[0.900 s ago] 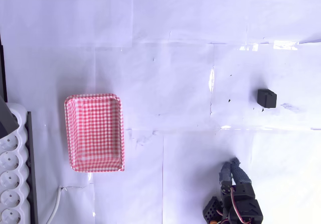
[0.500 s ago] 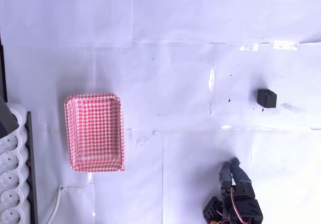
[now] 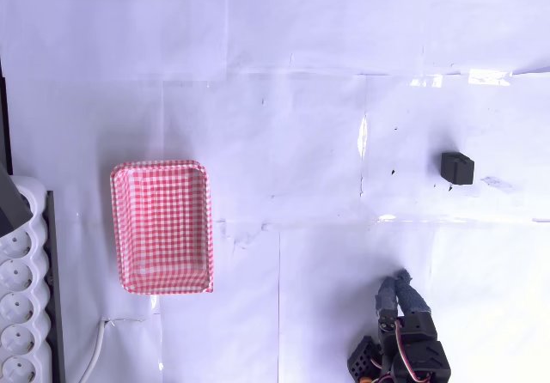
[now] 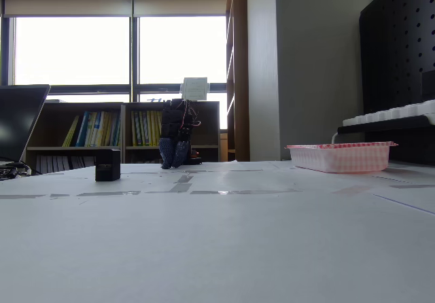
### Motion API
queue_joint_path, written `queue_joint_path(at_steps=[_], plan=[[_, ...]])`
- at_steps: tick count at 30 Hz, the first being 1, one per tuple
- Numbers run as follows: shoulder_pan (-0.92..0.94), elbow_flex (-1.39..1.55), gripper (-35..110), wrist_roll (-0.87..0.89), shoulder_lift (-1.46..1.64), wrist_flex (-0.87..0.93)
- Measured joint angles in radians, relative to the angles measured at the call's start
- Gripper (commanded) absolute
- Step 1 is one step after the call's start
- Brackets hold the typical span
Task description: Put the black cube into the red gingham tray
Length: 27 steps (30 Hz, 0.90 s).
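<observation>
We see one gripper (image 3: 399, 280), folded low near its base with fingers pressed together, holding nothing. One black cube (image 3: 457, 167) sits on the table (image 3: 301, 125), apart from it. One red gingham tray (image 3: 161, 227) lies well away.

Black cube (image 3: 457, 167) — well apart from tray (image 3: 161, 227)

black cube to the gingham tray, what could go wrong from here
1. The black cube is small and sits turned at an angle on the table; a slightly off-centre close of the gripper could push it away instead of gripping it.
2. The red gingham tray lies far across the table from the cube, so a weak grip may drop it on the way.
3. The tray looks light and shallow; a low approach could clip its rim and shift it.
</observation>
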Motion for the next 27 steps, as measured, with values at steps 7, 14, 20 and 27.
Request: queue_joint_path(at_steps=[7, 14, 20, 27], plan=[[0.023, 0.000, 1, 0.000, 0.000, 0.000], [0.035, 0.000, 3, 0.140, 0.107, -0.107], [0.095, 0.000, 22, 0.158, 0.360, -0.565], [0.202, 0.011, 50, 0.198, 0.830, -1.170]])
